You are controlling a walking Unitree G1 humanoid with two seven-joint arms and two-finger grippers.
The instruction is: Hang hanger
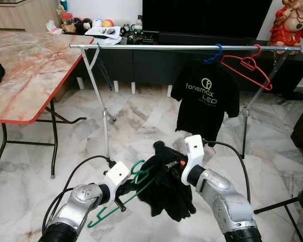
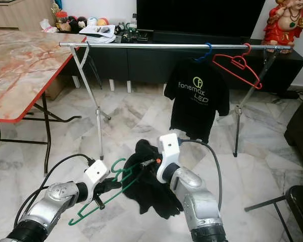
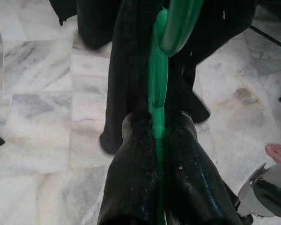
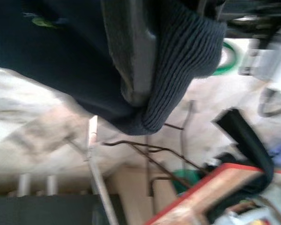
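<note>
Green hanger (image 1: pixel 122 197) pinched in left gripper (image 3: pixel 158 136), arm low

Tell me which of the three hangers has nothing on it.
The red hanger, tilted at the rail's right end. The blue hanger carries a black T-shirt; the green hanger holds dark clothing.

One legible marking found. A black T-shirt (image 1: pixel 204 98), hanging from the garment rail (image 1: pixel 156 47) right of centre in the upper half of the head views, carries a chest print. Top: a circular yellow-green emblem, its inner figure too small to resolve. Below it, in white lettering, the word "fonemax". Under that, in white, a shorter line that reads as "LED". No other text, number or label can be read; items on the cabinet (image 1: pixel 141 38) at the upper edge are too small to make out, and the wrist views show no writing.
</note>
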